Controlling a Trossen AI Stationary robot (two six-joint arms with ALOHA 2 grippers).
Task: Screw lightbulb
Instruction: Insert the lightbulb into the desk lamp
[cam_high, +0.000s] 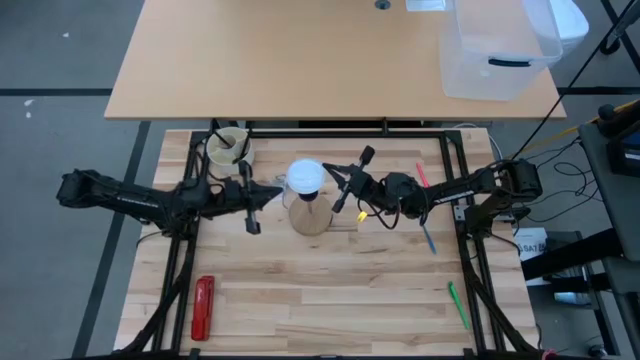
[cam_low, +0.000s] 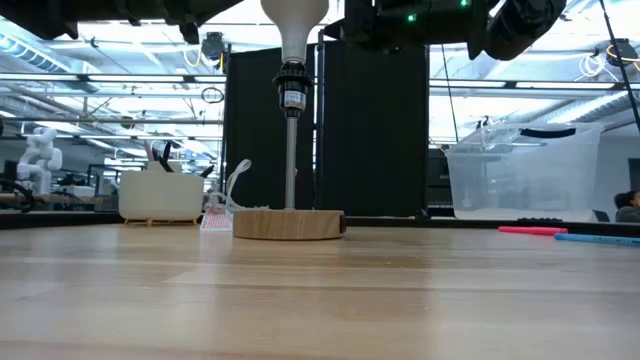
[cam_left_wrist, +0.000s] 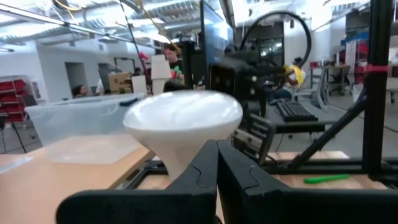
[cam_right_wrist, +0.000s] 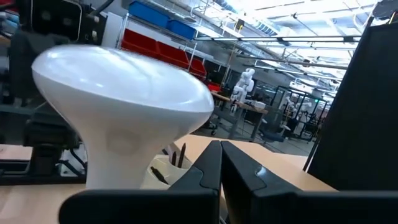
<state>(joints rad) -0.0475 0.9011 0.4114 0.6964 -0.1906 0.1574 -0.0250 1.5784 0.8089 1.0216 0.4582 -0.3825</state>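
The white lightbulb (cam_high: 305, 177) sits upright in a black socket (cam_low: 291, 85) on a thin rod, which stands on a round wooden disc (cam_low: 288, 223) at the table's middle. My left gripper (cam_high: 278, 190) is shut and close to the bulb's left side. In the left wrist view its tips (cam_left_wrist: 217, 149) point at the neck under the dome (cam_left_wrist: 183, 115). My right gripper (cam_high: 335, 178) is shut and close to the bulb's right side, its tips (cam_right_wrist: 221, 149) just beside the dome (cam_right_wrist: 121, 87). In the low view the picture's top edge cuts off both grippers. My left gripper stands level at the bulb's left side with its shut tips against the outline of the neck (cam_left_wrist: 180, 155); I cannot tell whether it touches. My right gripper stands level at the dome's right edge (cam_high: 322, 178); I cannot tell whether it touches.
A cup of tools (cam_high: 228, 148) stands at the far left. A red tool (cam_high: 203, 305) lies near left and a green pen (cam_high: 458, 305) near right. Blue (cam_high: 428, 238) and pink (cam_high: 421, 175) pens lie under my right arm. A clear bin (cam_high: 500, 50) stands on the far table.
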